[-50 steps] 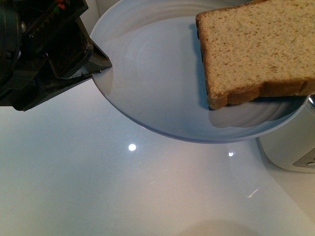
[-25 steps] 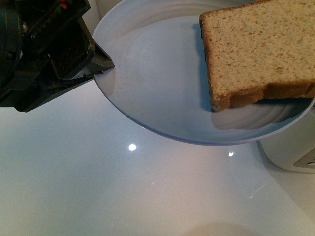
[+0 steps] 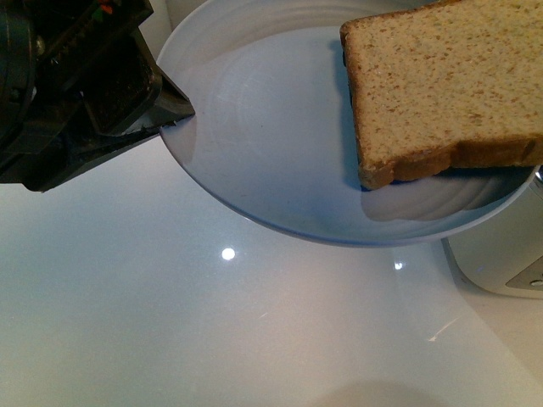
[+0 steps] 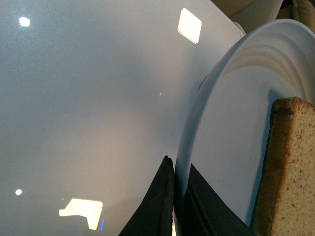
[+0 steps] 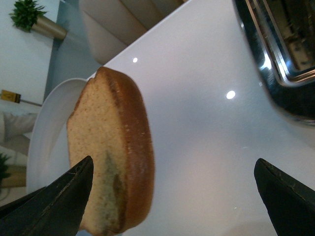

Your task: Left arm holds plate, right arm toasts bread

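The left tool (image 3: 174,119) is clenched on the rim of the plate (image 3: 271,153), one finger above and one below the edge, and carries it in the air over the white bench (image 3: 170,322). The bread (image 3: 441,85) sits over the plate's right part, with a shadow under its near crust. It does not rest flat there. In the right wrist view the right tool (image 5: 172,162) stands released, fingers (image 5: 59,201) spread wide. The slice is just beside one finger and well apart from the other, so nothing is gripped yet. The toaster (image 3: 496,263) stands on the bench below the plate's right edge, its slot open in the right wrist view. The step in hand looks like taking the slice. To do it well, the right tool should centre the bread between its fingers before closing. It should then press only lightly, since soft bread crushes and tears. Meanwhile the left tool should hold the plate level and steady so the slice does not slide. The slice should clear the raised rim before it turns edge-down over the slot.
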